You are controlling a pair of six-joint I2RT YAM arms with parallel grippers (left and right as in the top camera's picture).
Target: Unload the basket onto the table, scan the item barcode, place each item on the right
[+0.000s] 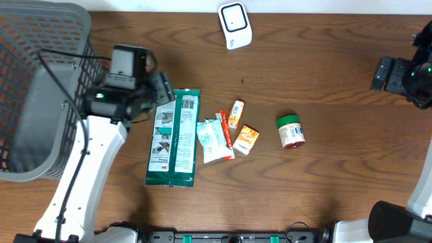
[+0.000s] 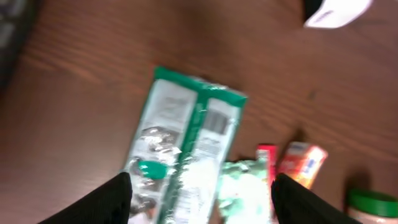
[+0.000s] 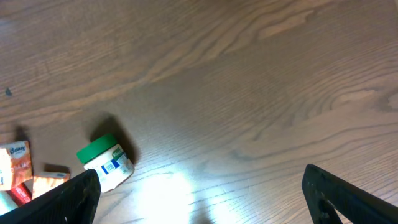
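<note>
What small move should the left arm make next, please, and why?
Probably lower the left fingers onto the green package and close them. They stand open and empty well above it, while it lies flat on the table, not yet carried to the white scanner at the far edge.

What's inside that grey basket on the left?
Only the basket's own grey mesh shows; no items are visible in it. The left arm and its cable cross its right side, so anything beneath them is hidden.
</note>
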